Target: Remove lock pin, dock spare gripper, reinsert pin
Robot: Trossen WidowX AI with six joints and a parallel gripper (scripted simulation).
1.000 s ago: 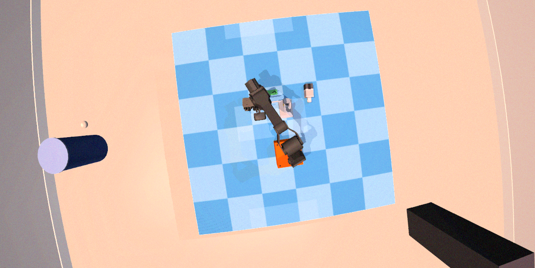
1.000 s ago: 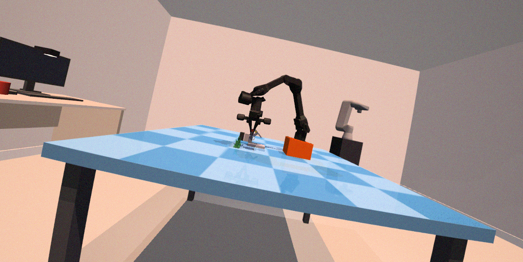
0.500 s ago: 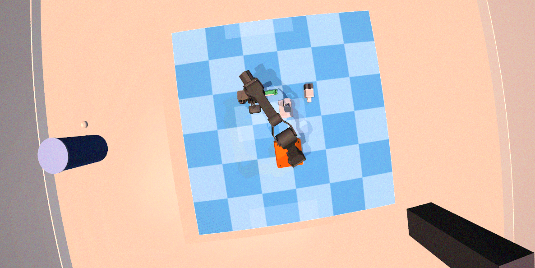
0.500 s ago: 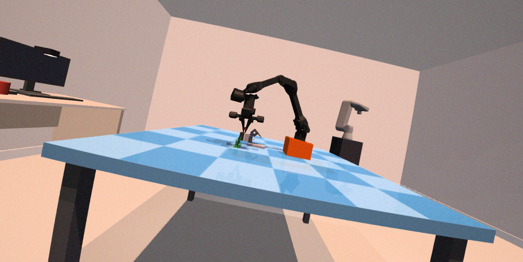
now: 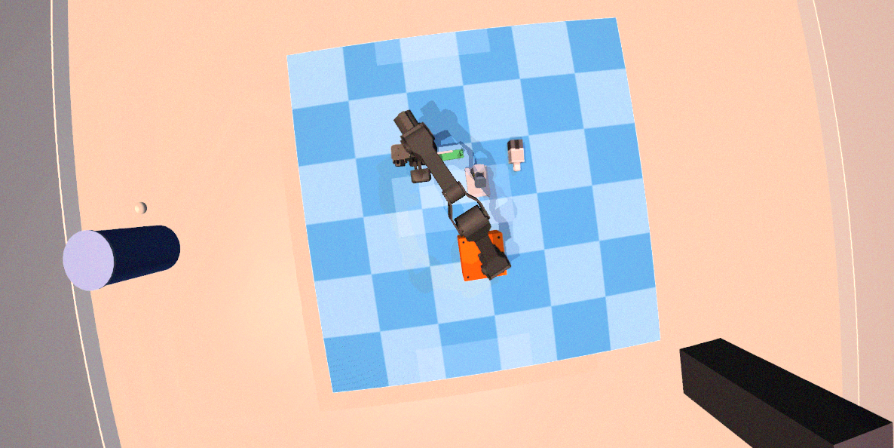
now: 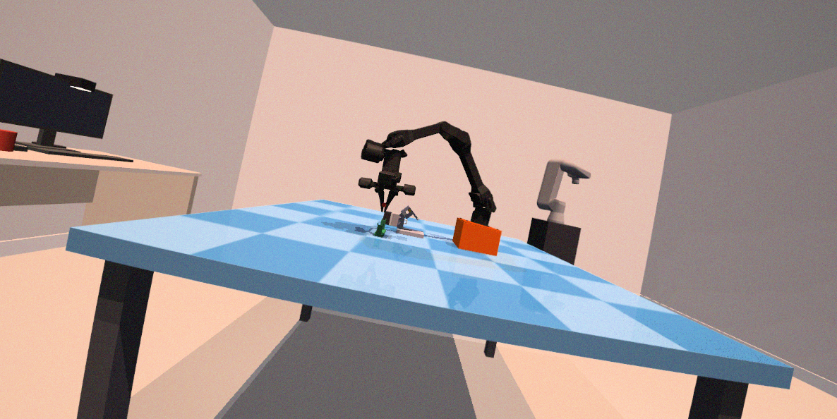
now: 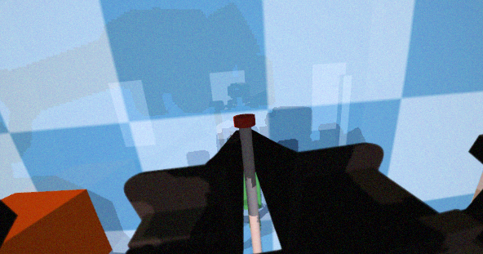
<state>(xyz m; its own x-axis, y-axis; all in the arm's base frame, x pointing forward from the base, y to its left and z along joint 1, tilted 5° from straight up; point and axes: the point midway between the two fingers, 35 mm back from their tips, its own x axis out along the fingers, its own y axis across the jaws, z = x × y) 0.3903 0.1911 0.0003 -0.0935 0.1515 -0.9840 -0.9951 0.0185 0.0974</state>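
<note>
My gripper (image 6: 384, 209) (image 7: 243, 134) is shut on the lock pin (image 7: 249, 165), a thin grey and pale rod with a red head. The pin is out of the mount and held above the table, with its shank over the green piece. The mount (image 5: 472, 188) (image 6: 411, 233) has a pale base and a grey tilted socket (image 5: 479, 176); it stands to the right of my gripper in the top view. The spare gripper (image 5: 515, 154), pale with a dark end and a light spigot, lies apart from the mount, further right. The arm hides my fingertips in the top view.
A green piece (image 5: 451, 154) (image 6: 380, 229) (image 7: 259, 198) stands on the table under the pin, beside the mount. The orange block (image 5: 471, 259) (image 6: 477, 236) (image 7: 45, 218) is at the arm's base. The checkered blue table (image 5: 566, 210) (image 6: 233, 246) has open edges.
</note>
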